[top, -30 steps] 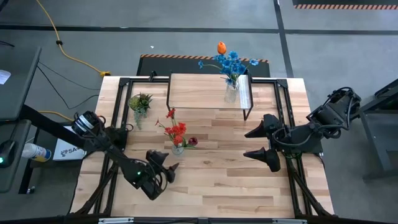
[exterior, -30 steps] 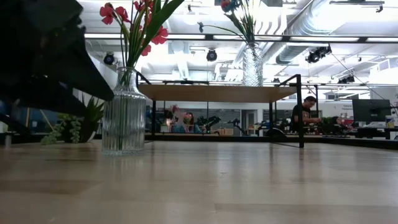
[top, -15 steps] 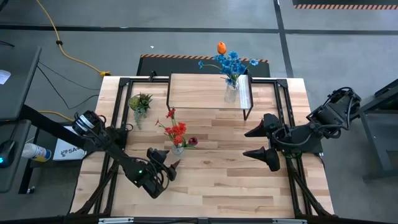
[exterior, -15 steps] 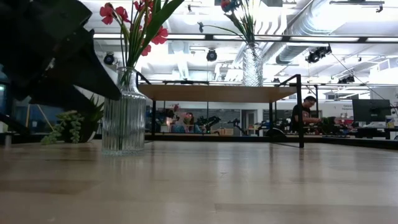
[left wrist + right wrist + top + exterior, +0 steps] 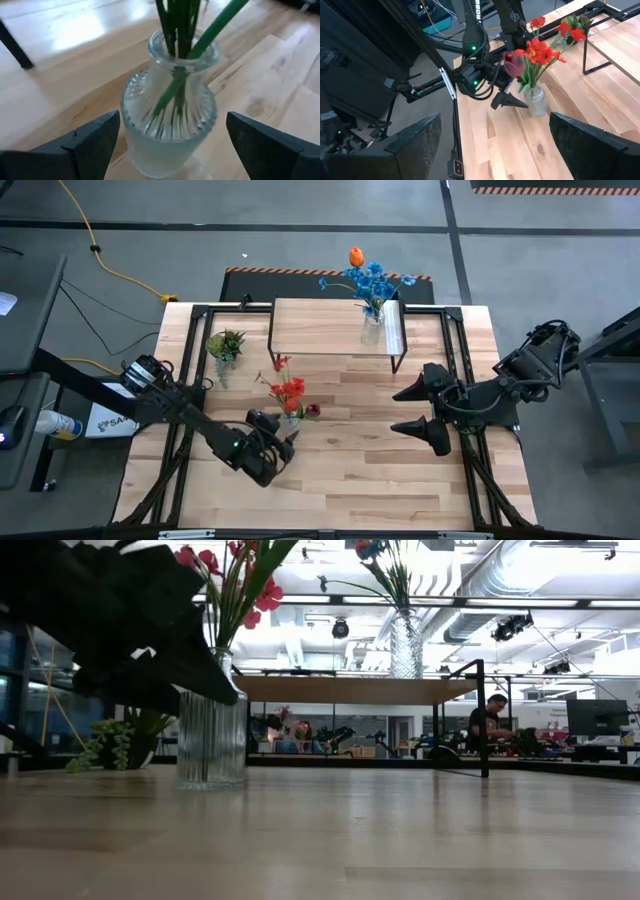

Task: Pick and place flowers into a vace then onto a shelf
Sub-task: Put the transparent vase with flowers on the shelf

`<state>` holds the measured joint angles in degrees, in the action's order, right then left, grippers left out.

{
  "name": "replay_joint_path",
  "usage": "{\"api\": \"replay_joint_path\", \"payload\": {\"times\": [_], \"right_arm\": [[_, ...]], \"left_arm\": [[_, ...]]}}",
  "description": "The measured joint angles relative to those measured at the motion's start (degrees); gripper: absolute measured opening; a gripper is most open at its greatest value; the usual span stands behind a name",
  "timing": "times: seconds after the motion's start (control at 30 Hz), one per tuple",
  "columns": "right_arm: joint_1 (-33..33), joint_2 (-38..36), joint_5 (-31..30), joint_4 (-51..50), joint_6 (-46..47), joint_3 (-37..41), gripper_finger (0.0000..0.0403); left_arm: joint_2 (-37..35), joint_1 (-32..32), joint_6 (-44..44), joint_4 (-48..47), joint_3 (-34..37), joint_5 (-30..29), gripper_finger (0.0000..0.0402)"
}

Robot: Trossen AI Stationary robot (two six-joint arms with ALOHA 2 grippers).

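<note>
Overhead, table-level, two wrists (close)

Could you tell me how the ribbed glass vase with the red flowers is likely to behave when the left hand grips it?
The ribbed glass vase is probably rigid but slippery and breakable. Its tall red flowers rise well above the narrow neck, so it may tip if nudged. The open left hand flanks its wide body.

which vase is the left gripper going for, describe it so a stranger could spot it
On the wooden table, look in front of the low shelf, near the middle. There stands a ribbed clear glass vase holding red flowers and a dark pink bud, between the open left gripper fingers. The other vase sits on the shelf with blue flowers.
</note>
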<state>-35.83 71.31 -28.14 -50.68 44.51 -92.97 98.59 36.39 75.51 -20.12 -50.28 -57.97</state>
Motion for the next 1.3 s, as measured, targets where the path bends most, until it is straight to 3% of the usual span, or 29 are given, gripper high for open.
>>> {"api": "replay_joint_path", "payload": {"times": [0.9,1.3], "right_arm": [[-0.22,0.00,1.38,2.10,-3.28,0.00,0.0358],[-0.22,0.00,1.34,2.10,-3.46,0.00,0.0358]], "left_arm": [[3.72,-3.02,-0.05,0.79,0.09,4.70,0.0399],[3.69,-3.07,-0.24,1.14,0.00,0.94,0.0399]]}}
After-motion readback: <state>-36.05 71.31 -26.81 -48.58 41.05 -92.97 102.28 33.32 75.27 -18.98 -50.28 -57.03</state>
